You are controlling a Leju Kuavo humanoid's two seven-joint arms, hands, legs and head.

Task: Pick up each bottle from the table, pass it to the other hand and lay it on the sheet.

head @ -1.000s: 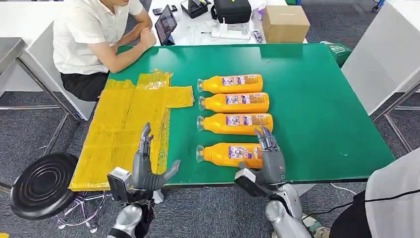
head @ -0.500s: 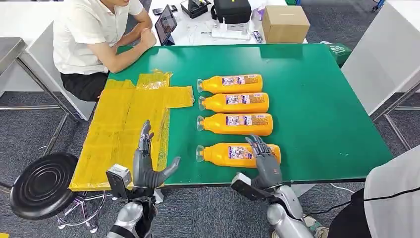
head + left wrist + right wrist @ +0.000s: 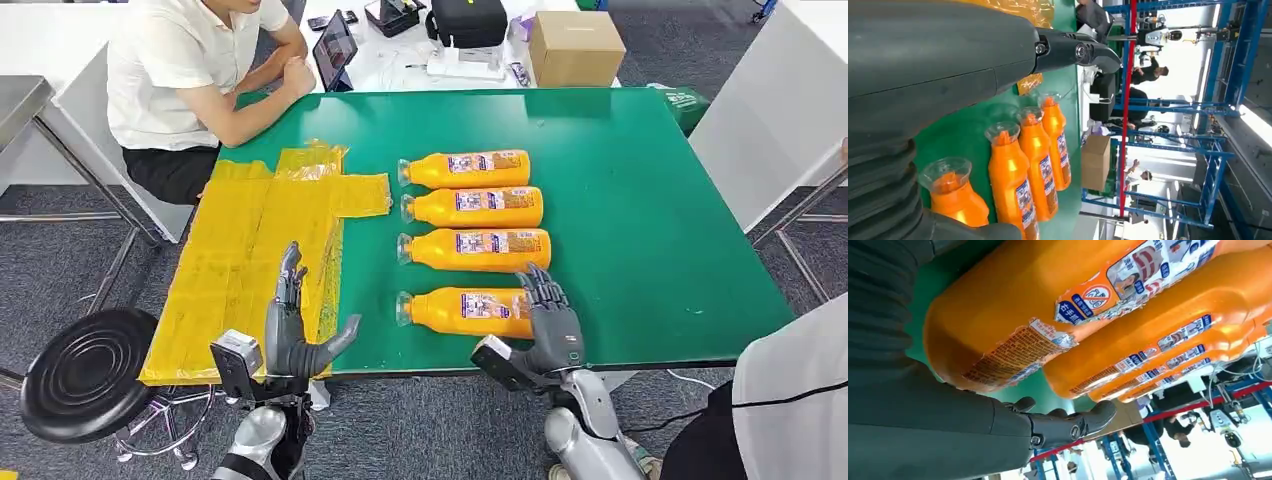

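Several orange bottles lie side by side on the green table [image 3: 650, 230], caps pointing toward the yellow sheet [image 3: 250, 260]. The nearest bottle [image 3: 465, 312] is closest to the front edge. My right hand [image 3: 553, 325] sits at its base end, fingers spread and raised against the bottle's bottom, not closed around it. In the right wrist view that bottle [image 3: 1048, 305] lies just beside the palm, with the fingers [image 3: 1068, 425] reaching past it. My left hand [image 3: 293, 330] stands open at the front edge by the sheet, empty. The left wrist view looks along the bottle row [image 3: 1018, 175].
A person in a white shirt [image 3: 190, 80] sits at the table's far left corner. A black stool [image 3: 85, 370] stands below the sheet. A cardboard box [image 3: 575, 45] and a tablet [image 3: 335, 50] are behind the table. Another person [image 3: 790, 400] stands at my right.
My right hand stayed at the nearest bottle's base end, moving only a little down and sideways. The left hand has barely moved. The bottles lie as before.
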